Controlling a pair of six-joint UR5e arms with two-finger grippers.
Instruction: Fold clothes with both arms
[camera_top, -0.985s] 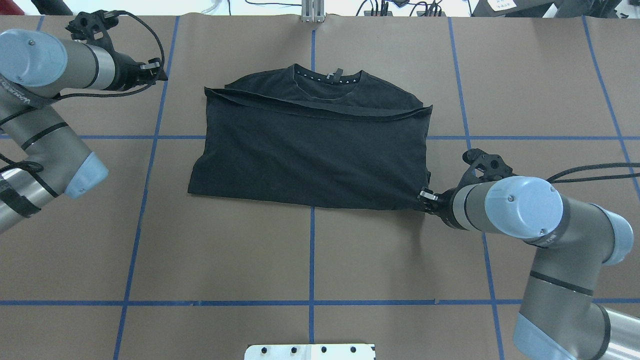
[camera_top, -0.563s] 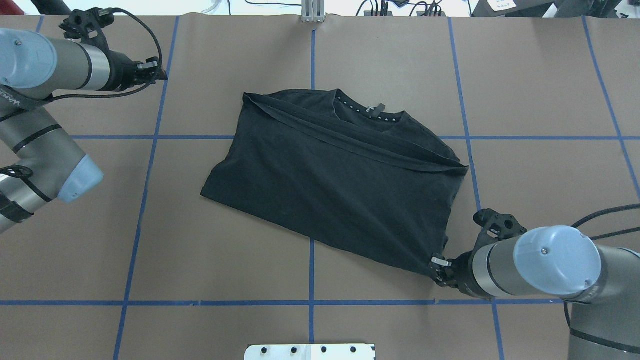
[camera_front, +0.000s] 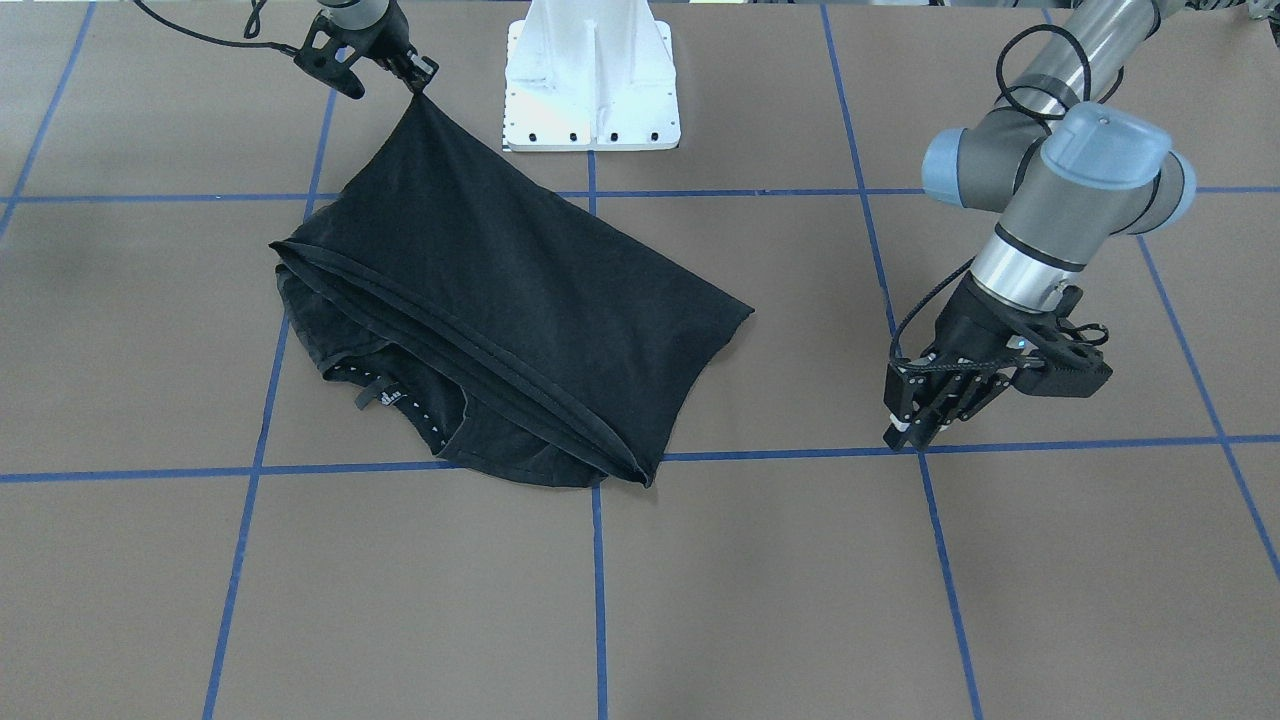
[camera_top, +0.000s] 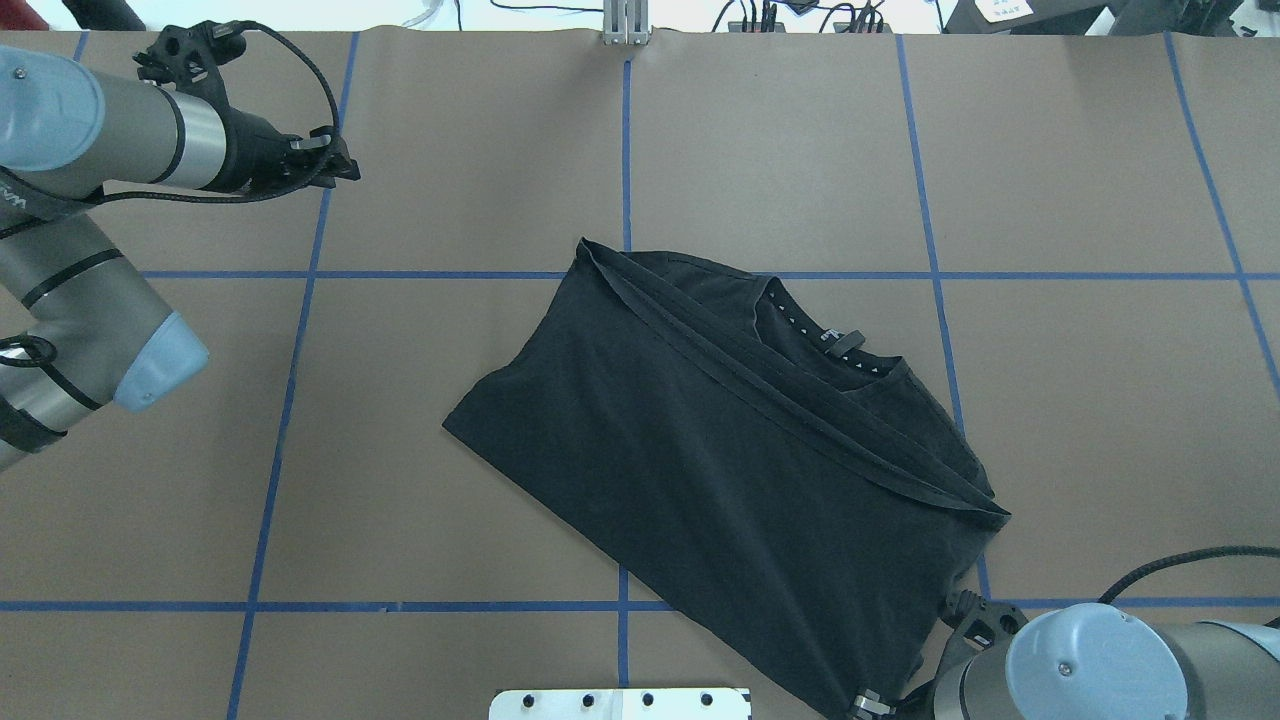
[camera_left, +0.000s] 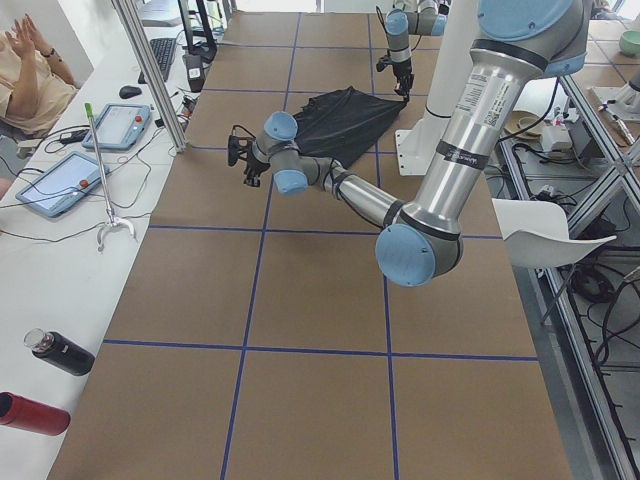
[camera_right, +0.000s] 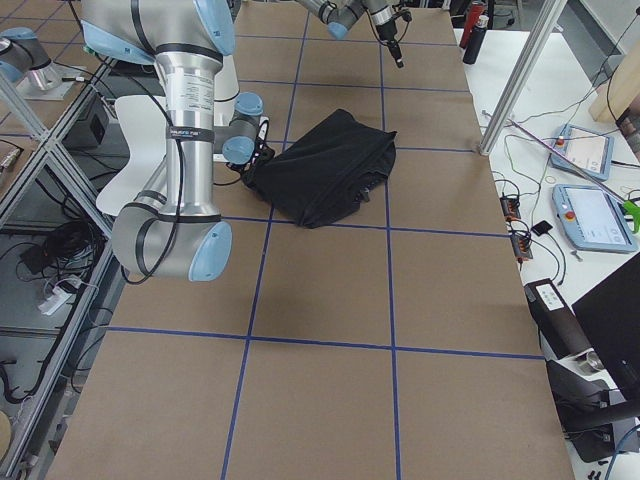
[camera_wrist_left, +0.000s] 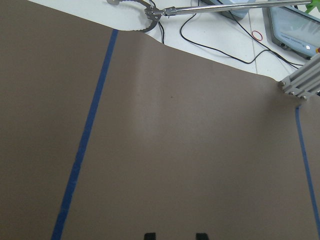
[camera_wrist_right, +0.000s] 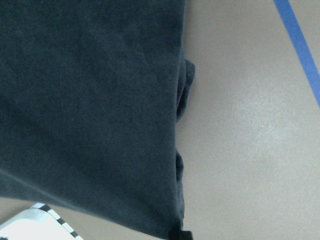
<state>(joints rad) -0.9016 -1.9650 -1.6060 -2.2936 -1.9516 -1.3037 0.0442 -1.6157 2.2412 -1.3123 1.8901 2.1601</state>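
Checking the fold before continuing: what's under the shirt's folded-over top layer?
Of the t-shirt, only the collar end shows past the hem. The rest of the lower layer is covered.

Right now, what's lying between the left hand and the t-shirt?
Nothing. In the front-facing view the stretch from the left hand to the t-shirt is bare brown table, crossed only by blue tape lines.

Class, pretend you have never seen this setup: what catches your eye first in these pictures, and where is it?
A black t-shirt, folded over, lies askew in the middle of the brown table. One corner is stretched to a point in the right pincer, close to the white base. The left pincer hangs open above the table, apart from the cloth.
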